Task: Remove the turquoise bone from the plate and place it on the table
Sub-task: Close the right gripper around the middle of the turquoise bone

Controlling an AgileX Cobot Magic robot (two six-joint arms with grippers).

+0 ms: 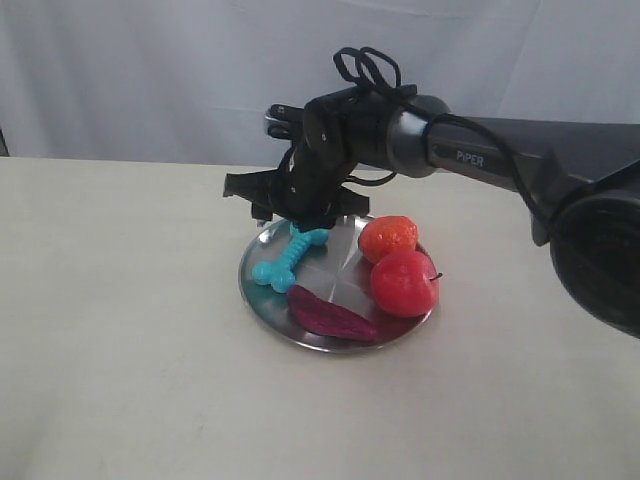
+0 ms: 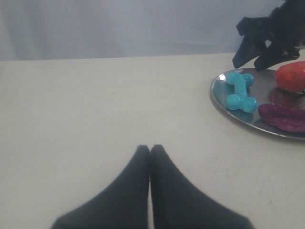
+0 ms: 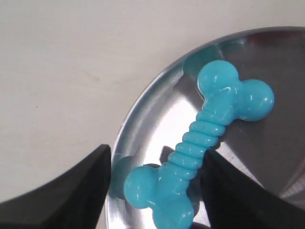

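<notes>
The turquoise bone (image 1: 290,258) lies flat on the left part of the silver plate (image 1: 336,277), which rests on the beige table (image 1: 120,300). My right gripper (image 1: 295,222) hangs low over the bone's far end. In the right wrist view this gripper (image 3: 156,152) is open and straddles the bone (image 3: 200,152) near one knobbed end. One finger hangs above the ribbed shaft while the other stands apart over the plate's rim (image 3: 147,109). My left gripper (image 2: 150,148) is shut and empty above bare table, well to the side of the plate (image 2: 219,93) and the bone (image 2: 241,90).
On the plate also lie a red apple (image 1: 403,283), an orange-red fruit (image 1: 388,238) and a dark purple piece (image 1: 330,315). The right arm (image 1: 520,160) reaches in from the right. A white curtain closes off the back.
</notes>
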